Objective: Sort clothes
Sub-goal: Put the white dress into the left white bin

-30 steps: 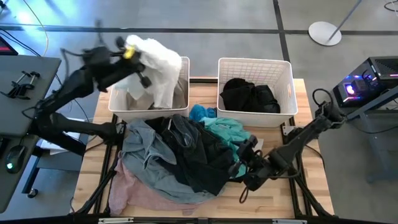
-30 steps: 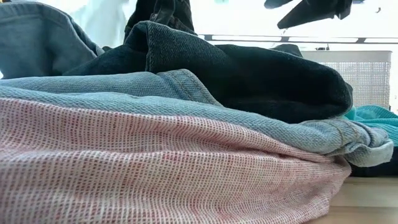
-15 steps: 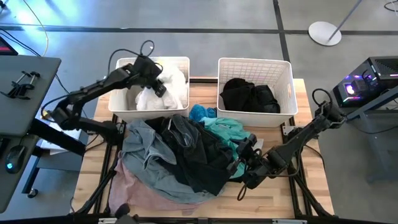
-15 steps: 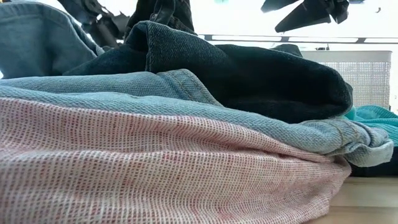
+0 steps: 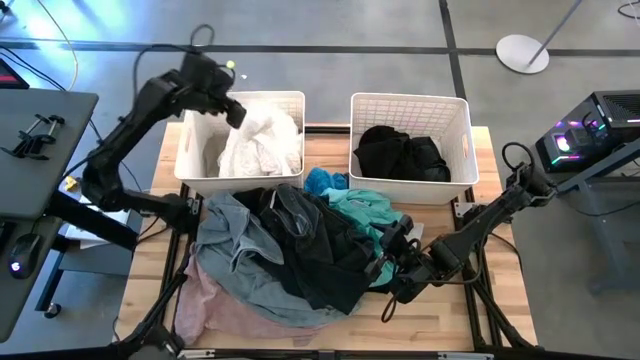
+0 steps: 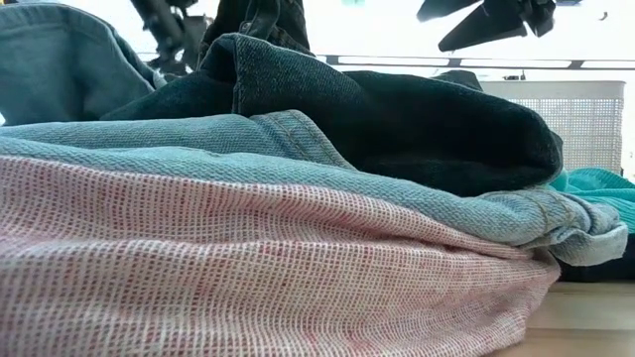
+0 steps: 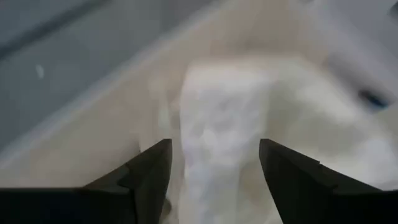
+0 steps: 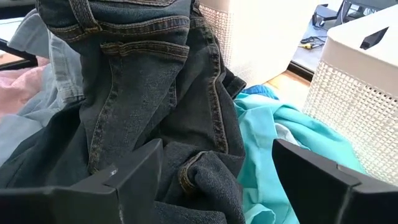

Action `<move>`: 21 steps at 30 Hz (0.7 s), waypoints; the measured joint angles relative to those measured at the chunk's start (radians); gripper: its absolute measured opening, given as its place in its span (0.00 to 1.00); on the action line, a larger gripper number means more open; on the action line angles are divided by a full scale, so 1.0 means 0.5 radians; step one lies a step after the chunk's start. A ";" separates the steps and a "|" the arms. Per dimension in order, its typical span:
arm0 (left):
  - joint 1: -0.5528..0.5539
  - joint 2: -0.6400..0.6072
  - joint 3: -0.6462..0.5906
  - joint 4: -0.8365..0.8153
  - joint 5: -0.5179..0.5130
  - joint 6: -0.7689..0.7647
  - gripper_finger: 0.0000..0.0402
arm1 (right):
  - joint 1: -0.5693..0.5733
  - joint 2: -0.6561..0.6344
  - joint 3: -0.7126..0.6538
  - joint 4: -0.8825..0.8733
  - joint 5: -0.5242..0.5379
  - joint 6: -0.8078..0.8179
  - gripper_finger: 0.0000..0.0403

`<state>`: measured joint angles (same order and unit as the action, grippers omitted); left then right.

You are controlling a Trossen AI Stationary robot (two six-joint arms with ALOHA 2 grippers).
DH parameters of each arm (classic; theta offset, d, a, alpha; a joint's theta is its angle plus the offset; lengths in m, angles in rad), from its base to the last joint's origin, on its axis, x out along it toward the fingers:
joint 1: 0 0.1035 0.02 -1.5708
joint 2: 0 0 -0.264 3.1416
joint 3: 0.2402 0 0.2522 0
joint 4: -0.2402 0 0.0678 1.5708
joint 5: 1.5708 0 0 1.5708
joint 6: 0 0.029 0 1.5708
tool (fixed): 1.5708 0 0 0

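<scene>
A white garment (image 5: 262, 145) lies crumpled in the left white basket (image 5: 190, 150). My left gripper (image 5: 230, 110) hangs open over that basket's far left part. In its wrist view the white garment (image 7: 224, 143) shows below, between the fingers and apart from them. The rest of the clothes are heaped on the table: dark denim (image 5: 320, 250) on top, grey-blue denim (image 5: 232, 250), pale pink cloth (image 5: 205, 310) underneath, teal cloth (image 5: 365, 205). My right gripper (image 8: 214, 180) stands open at the heap's right edge, facing the dark denim (image 8: 143, 93).
The right white basket (image 5: 460, 140) holds black clothes (image 5: 400, 155). Both baskets stand along the table's far edge. Bare wood (image 5: 450, 310) shows at the near right. The heap fills the low view, pink cloth (image 6: 248, 268) at the bottom.
My left gripper, which held the white garment up over the left basket, has dipped into the basket, let go of it, and risen toward the basket's far left corner. The garment has dropped and now lies bunched in the basket.
</scene>
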<state>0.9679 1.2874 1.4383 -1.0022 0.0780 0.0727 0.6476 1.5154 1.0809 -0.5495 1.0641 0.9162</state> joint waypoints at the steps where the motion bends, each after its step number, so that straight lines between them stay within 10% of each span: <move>1: -0.021 -0.033 0.008 0.060 0.021 0.013 0.58 | 0.000 0.000 0.000 0.000 0.001 -0.020 0.72; 7: -0.097 -0.028 -0.081 0.287 0.391 0.103 0.52 | -0.031 0.000 0.000 0.000 -0.043 -0.068 0.72; 21: -0.214 0.413 -1.290 1.559 0.454 -0.176 0.35 | -0.133 -0.001 0.000 0.001 -0.157 -0.069 0.72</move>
<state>0.8611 1.4939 0.7934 -0.2225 0.3052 -0.0154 0.5813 1.5150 1.0809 -0.5491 0.9855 0.8818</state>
